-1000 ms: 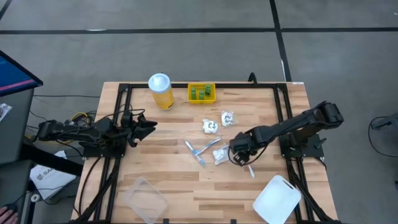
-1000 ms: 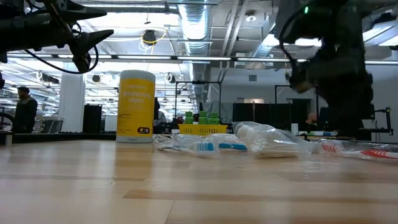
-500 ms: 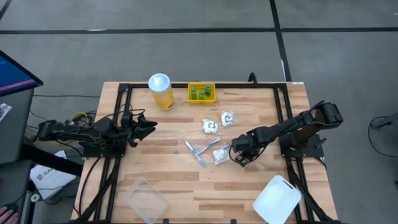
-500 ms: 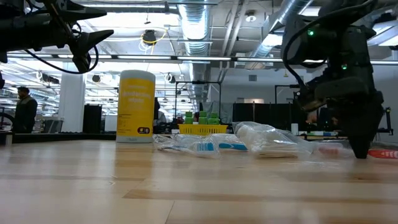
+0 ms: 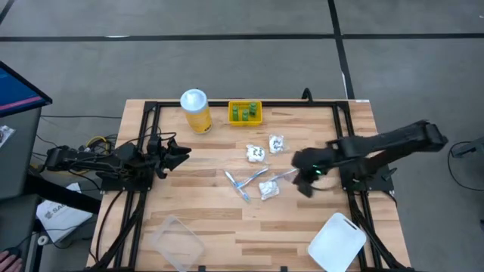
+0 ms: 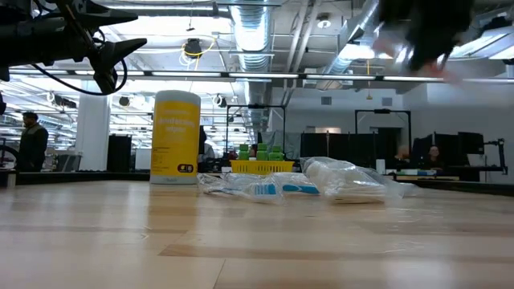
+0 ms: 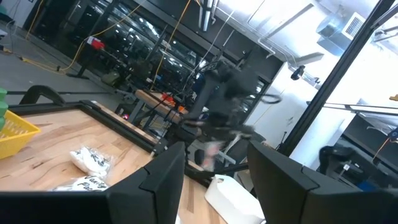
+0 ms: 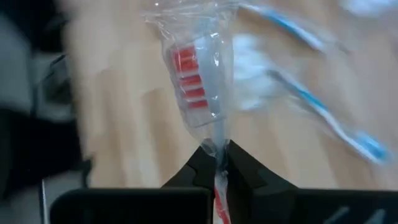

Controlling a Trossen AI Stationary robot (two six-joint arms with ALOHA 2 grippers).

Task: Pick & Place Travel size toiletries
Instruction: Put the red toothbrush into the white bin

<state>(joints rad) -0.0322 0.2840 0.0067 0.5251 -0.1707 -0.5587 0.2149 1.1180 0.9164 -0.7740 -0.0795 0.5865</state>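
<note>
Right gripper (image 8: 216,163) has its fingers (image 8: 198,171) pinched on the handle of a red-white toothbrush (image 8: 196,87) in clear wrap, lifted off the tabletop (image 5: 212,215), bristle end sticking out ahead. Blue-white toothbrushes (image 5: 243,182) and white packets (image 5: 257,153) lie just beyond. Left gripper (image 5: 178,154) waits well apart, fingers spread.

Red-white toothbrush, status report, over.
Right gripper shut on the red-white toothbrush, lifted off the table. Left gripper parked open at left edge. Nothing in the way.
</note>
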